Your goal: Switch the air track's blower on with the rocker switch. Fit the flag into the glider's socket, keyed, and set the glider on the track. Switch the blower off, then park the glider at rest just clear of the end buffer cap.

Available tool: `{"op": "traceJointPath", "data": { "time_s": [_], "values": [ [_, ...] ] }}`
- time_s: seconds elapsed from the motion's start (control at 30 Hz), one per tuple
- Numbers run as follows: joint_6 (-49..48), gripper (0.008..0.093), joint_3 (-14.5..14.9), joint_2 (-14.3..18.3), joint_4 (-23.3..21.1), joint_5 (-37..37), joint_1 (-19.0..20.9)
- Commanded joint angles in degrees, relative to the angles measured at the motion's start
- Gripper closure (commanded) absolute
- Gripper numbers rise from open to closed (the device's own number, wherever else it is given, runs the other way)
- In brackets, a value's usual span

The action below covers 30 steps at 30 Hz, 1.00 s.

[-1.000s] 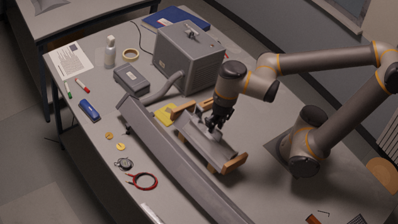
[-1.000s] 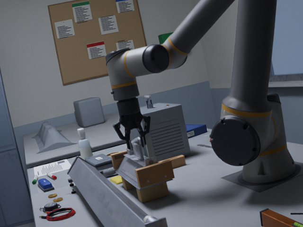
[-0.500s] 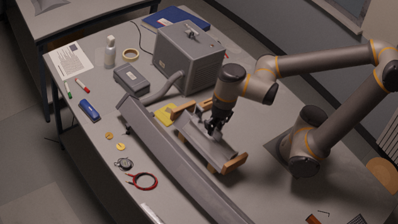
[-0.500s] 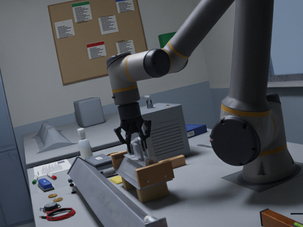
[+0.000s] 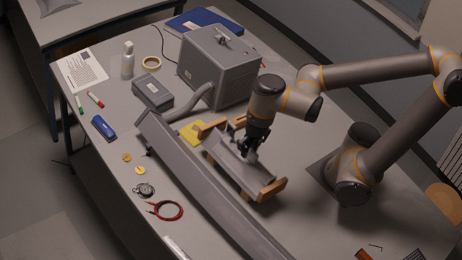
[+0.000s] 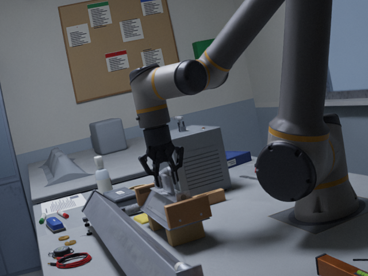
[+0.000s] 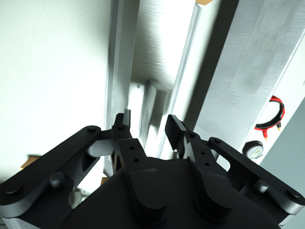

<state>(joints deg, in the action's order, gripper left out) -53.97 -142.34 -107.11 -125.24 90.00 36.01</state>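
The flag (image 6: 167, 180) stands upright on the glider's ridge, partly hidden by my fingers; in the wrist camera it shows as a pale plate (image 7: 150, 108) below them. The grey glider (image 5: 234, 160) rests on a cradle with wooden end blocks (image 6: 187, 211), beside the long air track (image 5: 197, 175). The blower box (image 5: 218, 64) sits behind, a rocker switch (image 5: 222, 38) on its top and a hose running to the track's end. My gripper (image 6: 164, 175) hangs straight down over the glider's middle with its fingers on either side of the flag. It is open and holds nothing.
A small grey box (image 5: 152, 92) and a yellow pad (image 5: 192, 132) lie near the track's hose end. A red cable coil (image 5: 168, 210), a stopwatch (image 5: 143, 190) and two yellow discs lie along the table's front edge. Markers, an eraser, a bottle and tape sit at the far left.
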Motion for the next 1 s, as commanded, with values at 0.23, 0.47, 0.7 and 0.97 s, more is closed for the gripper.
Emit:
{"op": "traceJointPath", "data": {
  "time_s": [0.23,0.47,0.7,0.97],
  "values": [
    [0.0,0.0614,0.0,0.0,0.0,0.0,0.0],
    [0.0,0.0754,0.0,0.0,0.0,0.0,0.0],
    [0.0,0.0894,0.0,0.0,0.0,0.0,0.0],
    [0.0,0.0934,0.0,0.0,0.0,0.0,0.0]
  ]
}}
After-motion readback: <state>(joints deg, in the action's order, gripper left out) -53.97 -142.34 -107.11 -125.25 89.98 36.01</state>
